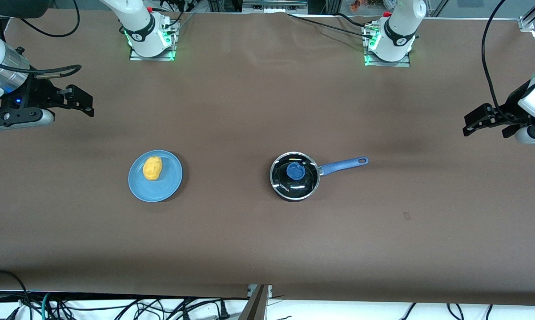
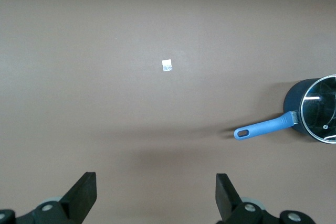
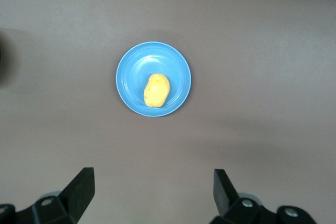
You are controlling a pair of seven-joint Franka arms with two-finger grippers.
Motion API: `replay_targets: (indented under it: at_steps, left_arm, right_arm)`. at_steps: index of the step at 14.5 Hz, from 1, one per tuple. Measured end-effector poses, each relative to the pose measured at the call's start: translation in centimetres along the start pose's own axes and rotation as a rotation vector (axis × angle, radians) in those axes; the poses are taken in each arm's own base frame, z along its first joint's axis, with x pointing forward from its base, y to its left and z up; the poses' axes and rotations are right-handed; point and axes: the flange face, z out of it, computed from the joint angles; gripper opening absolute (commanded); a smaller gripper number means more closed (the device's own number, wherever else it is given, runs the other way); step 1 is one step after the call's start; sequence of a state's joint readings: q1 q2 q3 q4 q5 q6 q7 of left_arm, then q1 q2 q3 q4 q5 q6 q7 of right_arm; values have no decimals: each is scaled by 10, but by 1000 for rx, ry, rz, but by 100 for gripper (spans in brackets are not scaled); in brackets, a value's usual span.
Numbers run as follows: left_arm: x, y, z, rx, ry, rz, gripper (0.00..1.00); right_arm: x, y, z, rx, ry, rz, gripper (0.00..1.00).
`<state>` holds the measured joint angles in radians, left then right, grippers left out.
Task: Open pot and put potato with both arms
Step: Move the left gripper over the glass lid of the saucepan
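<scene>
The pot (image 1: 294,176) stands on the brown surface (image 1: 249,231) with its glass lid (image 1: 294,174) on, its blue handle (image 1: 343,165) pointing toward the left arm's end. The potato (image 1: 152,168) lies on a blue plate (image 1: 169,184) toward the right arm's end. The left gripper (image 1: 483,120) and the right gripper (image 1: 78,101) each hang above their own end, fingers spread wide, holding nothing.

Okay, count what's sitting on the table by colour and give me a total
Blue: 1, the flat round light-blue plate.
Black with blue: 1, the small round black saucepan with glass lid.
Yellow-orange: 1, the lumpy oval potato on the plate.
Total: 3.
</scene>
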<state>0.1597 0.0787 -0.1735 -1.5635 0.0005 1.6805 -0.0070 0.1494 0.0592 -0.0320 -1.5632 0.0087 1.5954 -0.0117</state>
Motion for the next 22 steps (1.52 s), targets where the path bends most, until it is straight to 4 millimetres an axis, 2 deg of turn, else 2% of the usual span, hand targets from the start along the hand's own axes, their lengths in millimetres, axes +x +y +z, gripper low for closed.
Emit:
replay_targets:
  at_steps: [8, 11, 13, 18, 22]
  left_arm:
    - [1, 1, -1, -1, 2, 3, 100]
    - [3, 11, 7, -4, -11, -40, 100]
    - [8, 33, 21, -7, -35, -102, 100]
    - [12, 131, 60, 0, -91, -309, 100]
    - [19, 188, 84, 39, -99, -409, 100]
  right_arm:
    - [0, 0, 0, 0, -1, 0, 100]
    - [0, 0, 0, 0, -1, 0, 100]
    - [0, 0, 0, 0, -1, 0, 100]
    - [0, 0, 0, 0, -1, 1, 100]
    - [0, 1, 0, 0, -1, 2, 100]
